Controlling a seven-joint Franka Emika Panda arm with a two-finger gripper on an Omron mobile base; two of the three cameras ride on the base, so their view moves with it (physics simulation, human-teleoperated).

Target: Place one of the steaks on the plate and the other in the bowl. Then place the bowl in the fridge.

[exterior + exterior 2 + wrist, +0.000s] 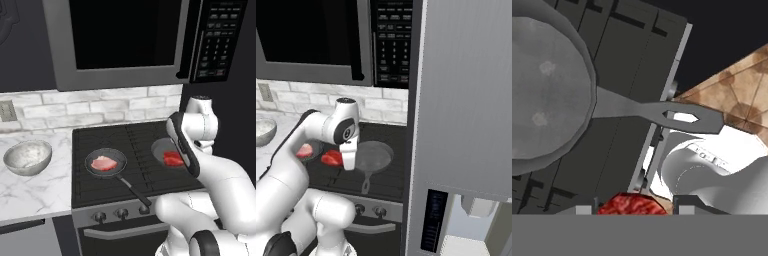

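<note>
Above the stove (135, 172), the gripper (634, 206) carries the red steak (632, 205), a marbled, glistening slab pinched between the two dark fingertips (587, 210); the jaws are closed on it. From the right base camera the same steak (332, 158) hangs just left of the hand, over the black grates and clear of the emptied grey frying pan (373, 156). That pan is dull, round and faintly blotched, and its long flat handle with an eyelet points off the stove's front edge.

The relation that matters now is sideways. The bowl (28, 157), deep, silvery and speckled, sits well apart on the white marble counter (35, 187) to the left of the stove. To reach it, the held steak would pass over the second pan (106, 163) on the near-left burner. The pale pink steak (104, 163) lies flat in that pan, its whitish fat showing.

To my eye the carry should stay high enough to clear that pan's rim and slanting handle. I cannot find the plate anywhere here. The brushed-steel fridge (466, 100) stands just right of the stove, with its dispenser (434, 220) low in the door.
</note>
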